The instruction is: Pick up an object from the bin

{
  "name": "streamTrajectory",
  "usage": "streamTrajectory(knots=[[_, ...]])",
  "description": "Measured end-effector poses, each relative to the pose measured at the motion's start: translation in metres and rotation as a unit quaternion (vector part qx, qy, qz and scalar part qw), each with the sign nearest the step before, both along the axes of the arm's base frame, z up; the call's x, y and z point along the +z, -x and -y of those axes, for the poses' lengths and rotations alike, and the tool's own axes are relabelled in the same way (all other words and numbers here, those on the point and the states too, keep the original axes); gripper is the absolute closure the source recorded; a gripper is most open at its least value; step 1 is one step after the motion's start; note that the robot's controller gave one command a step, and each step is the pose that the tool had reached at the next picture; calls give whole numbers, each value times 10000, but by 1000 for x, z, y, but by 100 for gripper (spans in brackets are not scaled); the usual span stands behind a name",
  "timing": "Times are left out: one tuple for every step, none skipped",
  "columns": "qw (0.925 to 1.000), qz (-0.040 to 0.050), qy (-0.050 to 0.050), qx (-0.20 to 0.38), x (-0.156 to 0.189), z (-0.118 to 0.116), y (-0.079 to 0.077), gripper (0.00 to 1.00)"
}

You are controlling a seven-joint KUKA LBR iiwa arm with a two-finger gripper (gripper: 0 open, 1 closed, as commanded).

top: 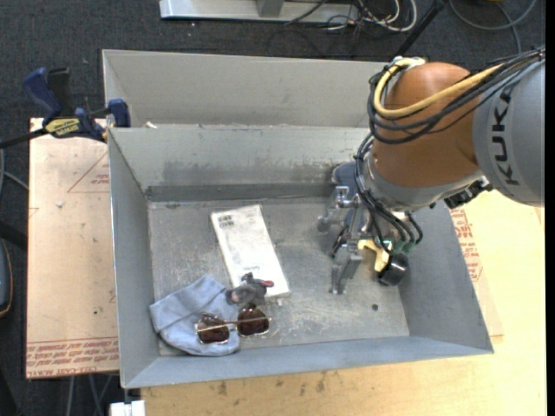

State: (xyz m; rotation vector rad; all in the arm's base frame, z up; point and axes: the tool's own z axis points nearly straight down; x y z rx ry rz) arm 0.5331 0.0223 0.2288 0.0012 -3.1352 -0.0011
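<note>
Grey metal bin, floor scuffed. Lying on floor: flat white box left of centre; pale blue cloth in lower-left corner; sunglasses partly over cloth.

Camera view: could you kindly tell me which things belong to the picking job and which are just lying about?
Job: gripper over bare floor at the right of the bin; pickable items: white flat packet, sunglasses, pale blue cloth.
Lying about: cables and metal bar on the carpet outside.
</note>
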Motion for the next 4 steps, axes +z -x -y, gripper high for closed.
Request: streamTrajectory(knots=[[10000, 36, -1, -4, 3, 0, -1, 0], [9995, 58, -5, -296, -70, -44, 1, 0], [9996, 35, -1, 279, -112, -125, 5, 0], [9994, 52, -20, 333, -152, -119, 29, 0]])
